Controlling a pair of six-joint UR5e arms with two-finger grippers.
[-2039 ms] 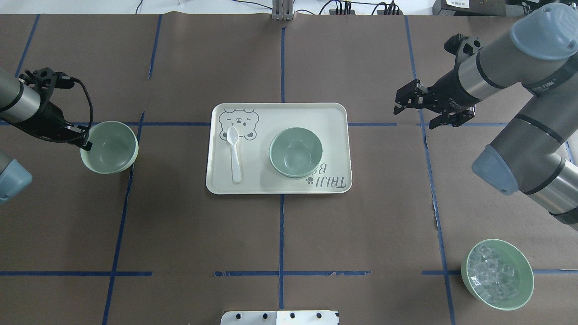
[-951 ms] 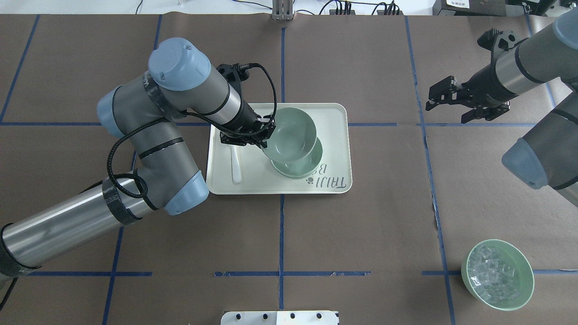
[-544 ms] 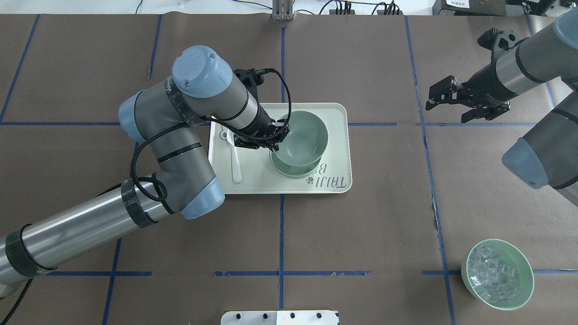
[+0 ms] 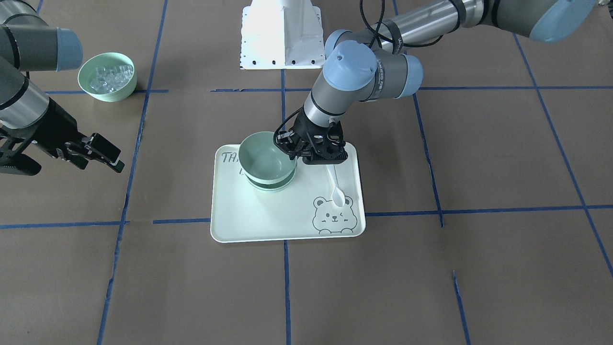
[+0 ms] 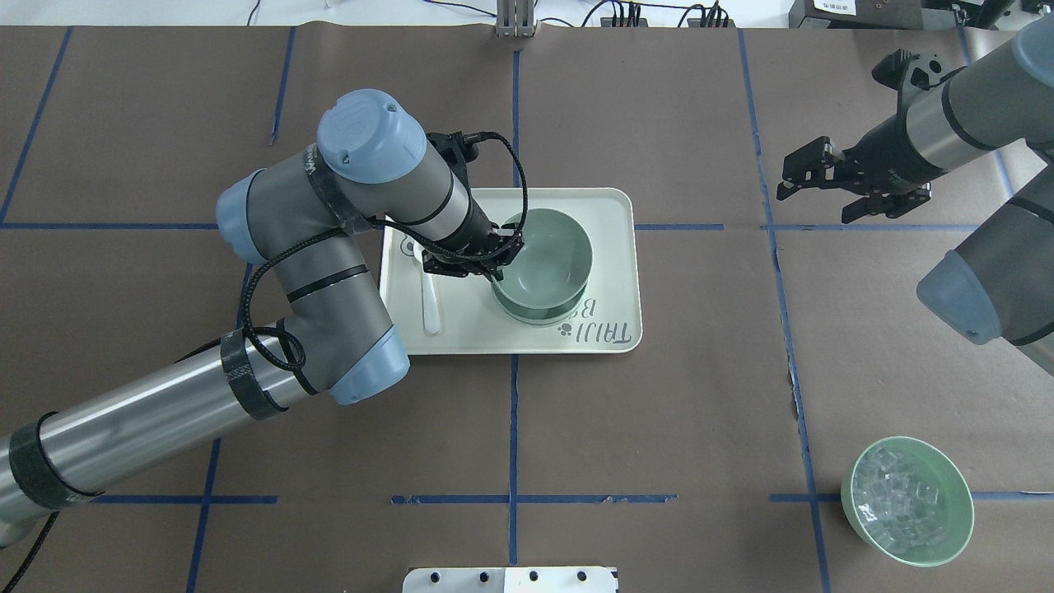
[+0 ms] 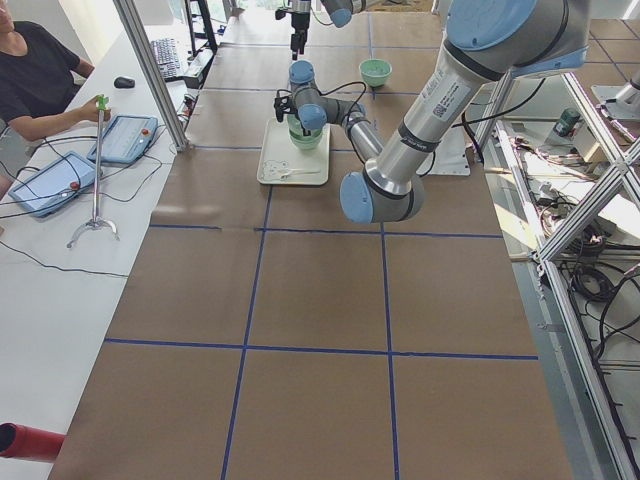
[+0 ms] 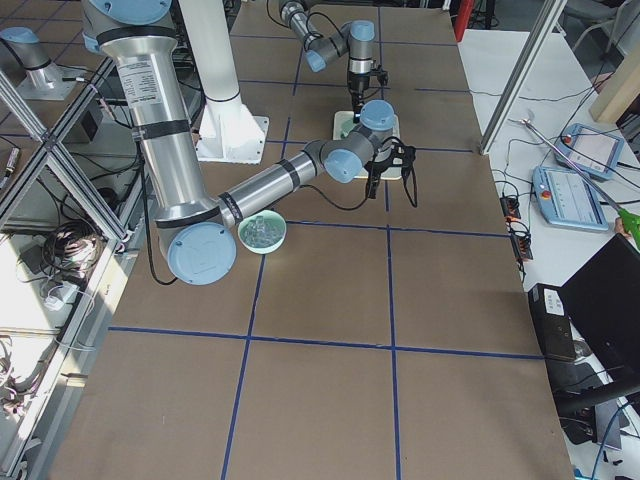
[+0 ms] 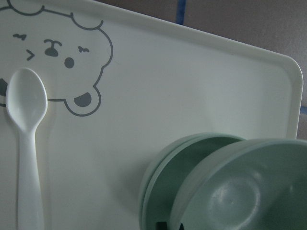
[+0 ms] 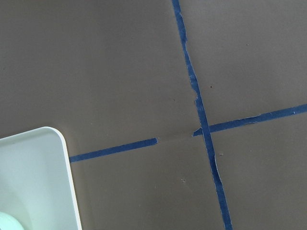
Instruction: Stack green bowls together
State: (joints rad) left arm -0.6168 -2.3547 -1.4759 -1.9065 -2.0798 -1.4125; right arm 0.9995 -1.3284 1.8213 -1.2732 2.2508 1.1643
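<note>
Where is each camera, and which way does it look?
Front-facing: across the table, facing the robot; left arm on the picture's right, right arm left.
Overhead: behind the robot, looking down; both arms.
Exterior left: table's end; left arm near.
Exterior right: opposite end; right arm near.
Left wrist: down at tray, spoon, green bowls; no arm.
Right wrist: down at table, tray corner; no arm.
Shared: front-facing and overhead show left gripper holding upper bowl.

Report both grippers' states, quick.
Left gripper: shut on the upper green bowl.
Right gripper: open, holding nothing.
</note>
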